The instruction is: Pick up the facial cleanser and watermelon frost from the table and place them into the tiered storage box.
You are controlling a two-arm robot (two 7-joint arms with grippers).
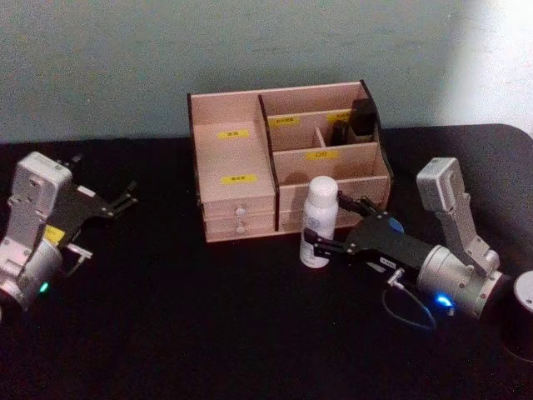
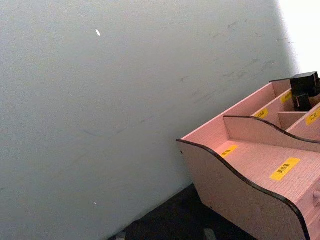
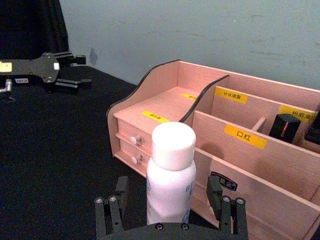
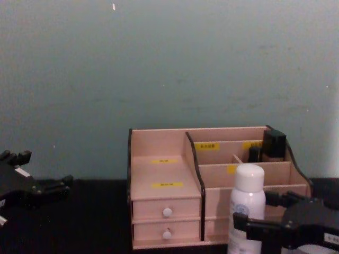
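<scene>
The facial cleanser (image 1: 321, 218), a tall white bottle with a rounded cap, stands upright on the black table just in front of the tiered storage box (image 1: 237, 179). My right gripper (image 1: 327, 227) is open around the bottle's lower half. In the right wrist view one finger (image 3: 116, 200) stands on each side of the bottle (image 3: 170, 175) with a gap between. My left gripper (image 1: 125, 196) rests open at the far left.
A small dark bottle (image 1: 362, 118) stands in the box's rear right compartment. The box's two small drawers with white knobs (image 1: 241, 218) are shut. A pale wall rises close behind the box. Bare black tabletop lies between the two arms.
</scene>
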